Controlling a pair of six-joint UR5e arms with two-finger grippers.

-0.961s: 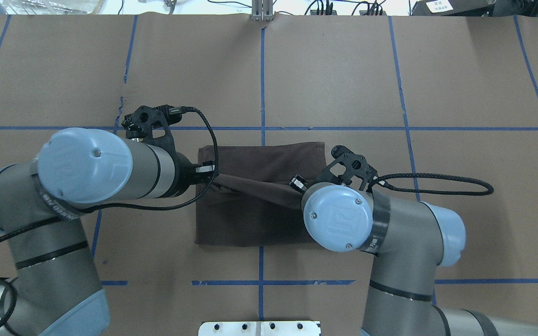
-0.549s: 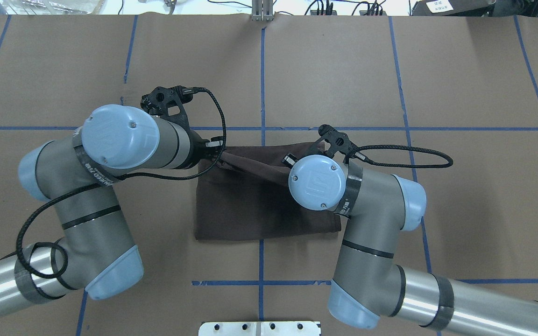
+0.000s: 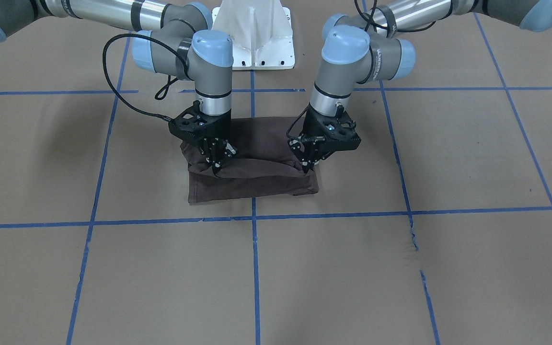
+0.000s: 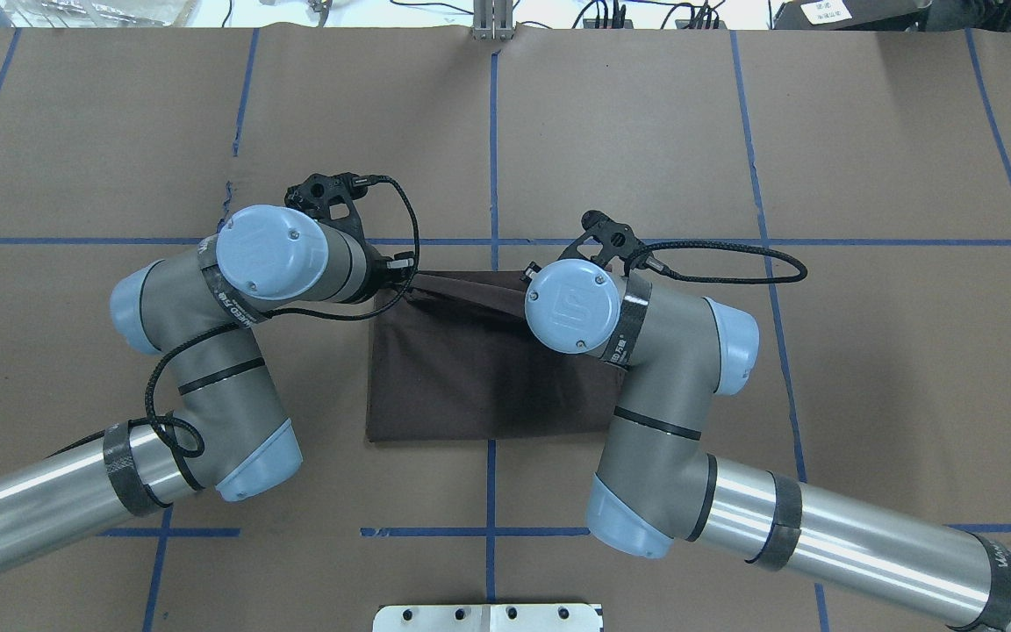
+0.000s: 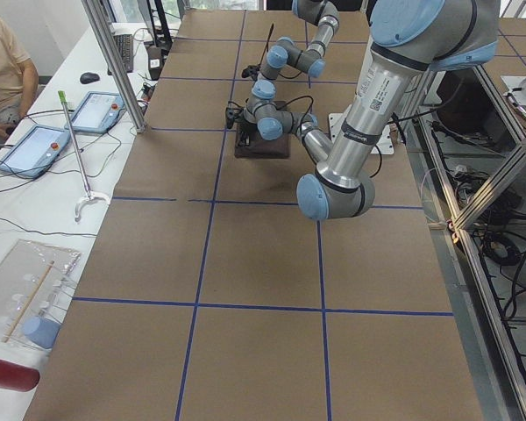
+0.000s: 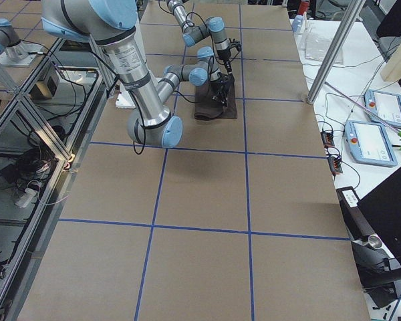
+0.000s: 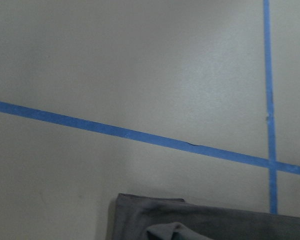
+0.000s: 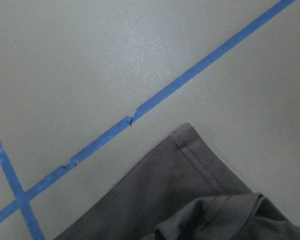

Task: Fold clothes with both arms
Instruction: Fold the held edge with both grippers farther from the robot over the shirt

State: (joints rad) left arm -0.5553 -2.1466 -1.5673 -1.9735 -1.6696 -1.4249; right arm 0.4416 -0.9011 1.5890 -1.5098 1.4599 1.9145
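Observation:
The dark brown T-shirt (image 4: 479, 386) lies folded as a rectangle at the table's middle; it also shows in the front-facing view (image 3: 252, 187). My left gripper (image 3: 308, 166) is shut on a lifted edge of the shirt at its left side, also seen from overhead (image 4: 406, 283). My right gripper (image 3: 215, 168) is shut on the same edge at the right side; overhead its own wrist hides it. The held fold (image 3: 257, 170) sags between them, just above the shirt's far edge. Collar, logo and tags are hidden. Both wrist views show only a shirt corner (image 8: 190, 190) and the hem (image 7: 205, 222).
Blue tape lines (image 4: 492, 241) cross the brown paper-covered table. The white pedestal base (image 3: 253, 43) stands behind the shirt on the robot's side. An operator (image 5: 0, 70), tablets (image 5: 35, 149) and a metal post (image 5: 114, 61) are past the table's far edge.
Both grippers have moved away from the robot, carrying the shirt's held edge from over its middle toward its far edge. The arms have stretched out.

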